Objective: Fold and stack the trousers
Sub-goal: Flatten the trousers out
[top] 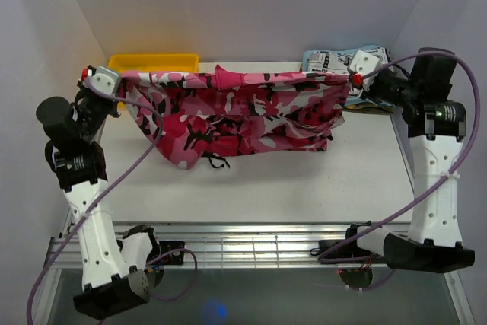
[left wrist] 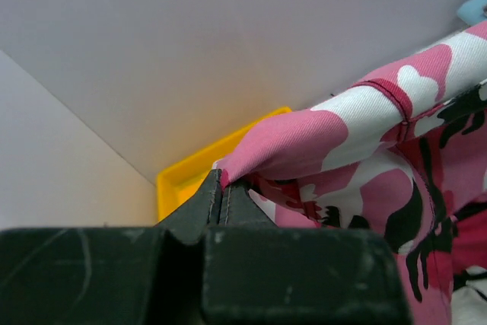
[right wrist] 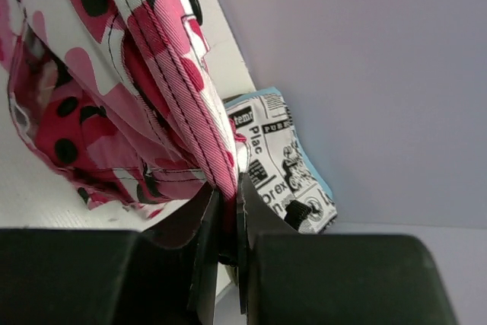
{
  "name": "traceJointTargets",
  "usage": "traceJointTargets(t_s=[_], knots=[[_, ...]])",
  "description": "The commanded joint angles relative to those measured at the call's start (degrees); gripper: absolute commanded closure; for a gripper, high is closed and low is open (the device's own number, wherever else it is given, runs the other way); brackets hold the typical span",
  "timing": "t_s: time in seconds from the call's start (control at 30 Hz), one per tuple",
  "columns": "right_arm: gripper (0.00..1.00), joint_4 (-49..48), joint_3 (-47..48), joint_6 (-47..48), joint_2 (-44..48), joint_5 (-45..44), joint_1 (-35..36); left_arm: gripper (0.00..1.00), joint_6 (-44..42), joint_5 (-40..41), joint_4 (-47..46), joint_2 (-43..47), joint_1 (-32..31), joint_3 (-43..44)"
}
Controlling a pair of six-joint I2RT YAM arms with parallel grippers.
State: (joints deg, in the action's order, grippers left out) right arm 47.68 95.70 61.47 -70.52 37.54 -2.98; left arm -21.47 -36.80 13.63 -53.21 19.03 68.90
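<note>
Your left tool [top: 124, 77] at 10 o'clock and right tool [top: 351, 78] at 2 o'clock each pinch an end of the trousers [top: 243, 108], stretched between them over the table's [top: 304, 184] far half, between the yellow bin [top: 152, 60] and the newspaper-print cloth [top: 327, 58].

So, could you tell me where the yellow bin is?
In the top view, the yellow bin sits far left on the table, behind the trousers.

1. The trousers [top: 243, 112] span left to right over the rear of the desk [top: 304, 188], strung between left tool [top: 120, 76] and right tool [top: 353, 78].
2. Bin [top: 152, 61] behind trousers, rear left.
3. Another garment [top: 329, 59] behind right tool, rear right corner.
</note>
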Motion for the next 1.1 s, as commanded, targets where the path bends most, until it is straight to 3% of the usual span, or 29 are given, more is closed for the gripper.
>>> traceJointTargets(t_s=[0.0,0.07,0.23,0.33,0.57,0.7,0.77,0.9,0.93,0.97,1.07], knots=[[0.92,-8.6,-3.0,-0.6,8.9,-6.5,-2.2,1.00,-3.9,10.3,-3.4,7.7,1.9,-1.0],[0.92,-11.0,-5.8,-0.6,14.1,-8.7,-2.2,1.00,-4.7,11.7,-2.3,12.2,2.0,-2.2],[0.92,-14.0,-9.7,-1.9,23.5,-13.5,-2.2,1.00,-4.8,14.9,5.3,13.0,1.9,1.8],[0.92,-13.1,-11.7,-1.6,26.1,-15.5,-2.2,1.00,-5.9,11.1,8.2,12.5,1.9,3.6],[0.92,-12.8,-22.3,1.1,21.6,-22.9,-2.1,1.00,-1.8,3.9,7.6,5.6,1.9,0.1],[0.92,-16.9,-26.2,1.7,11.8,-25.8,-2.6,1.00,0.7,-4.6,4.2,-7.2,1.5,-2.1],[0.92,-18.6,-26.9,3.6,8.1,-25.6,-4.0,0.99,0.9,-4.9,2.9,-13.0,-0.2,-1.8],[0.92,-22.5,-25.1,3.8,-5.1,-25.8,-5.8,0.93,2.9,-4.1,0.1,-30.0,-4.0,3.0],[0.92,-23.5,-22.8,3.6,-7.3,-25.9,-6.2,0.92,3.7,-3.9,1.3,-38.0,-4.3,8.7],[0.92,-24.0,-21.4,2.2,-9.6,-25.9,-6.3,0.81,6.2,-3.9,2.4,-41.9,-5.0,12.2],[0.92,-24.6,-15.1,-0.9,-16.7,-25.4,-6.2,0.64,8.5,-6.8,6.6,-50.9,-6.6,24.4]])
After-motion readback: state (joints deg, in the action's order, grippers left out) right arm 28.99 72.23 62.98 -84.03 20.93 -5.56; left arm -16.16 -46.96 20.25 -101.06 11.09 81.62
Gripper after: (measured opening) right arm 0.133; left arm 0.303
